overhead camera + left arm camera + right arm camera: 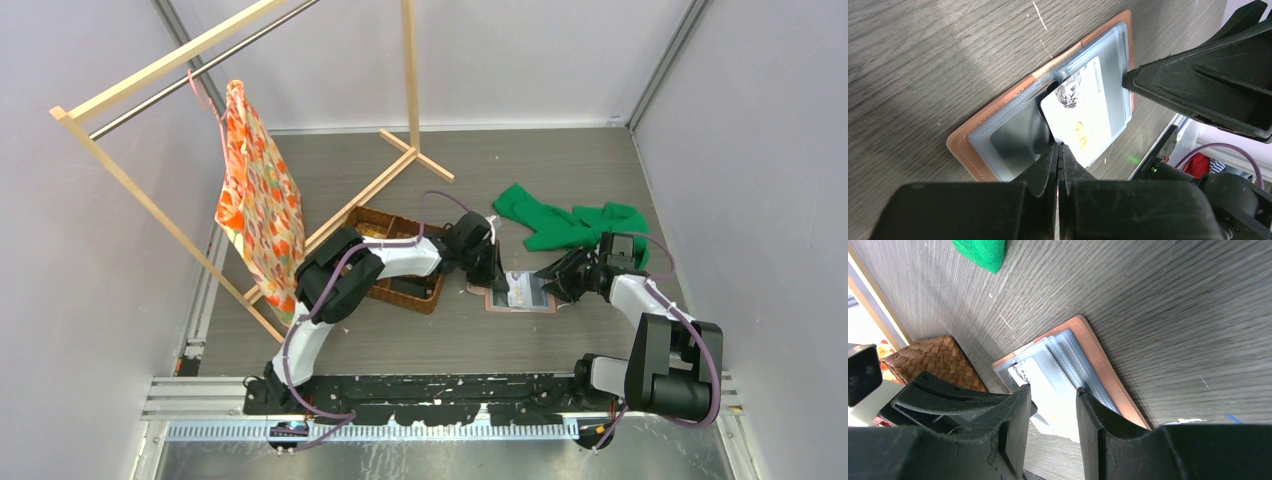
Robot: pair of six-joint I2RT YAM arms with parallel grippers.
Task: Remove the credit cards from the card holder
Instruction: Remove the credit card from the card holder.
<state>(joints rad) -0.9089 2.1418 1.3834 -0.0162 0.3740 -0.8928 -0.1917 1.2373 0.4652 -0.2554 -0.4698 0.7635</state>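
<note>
The tan card holder lies open on the table between the two arms, its grey plastic sleeves facing up. In the left wrist view the holder has a white card with yellow "VIP" lettering sticking partly out of a sleeve. My left gripper is shut on that card's near corner. It also shows in the top view. My right gripper is open just above the holder, its fingers to the right of the white card. In the top view the right gripper is at the holder's right edge.
A brown woven basket sits left of the holder, under the left arm; it also shows in the right wrist view. A green cloth lies behind the holder. A wooden rack with an orange patterned cloth stands at the back left.
</note>
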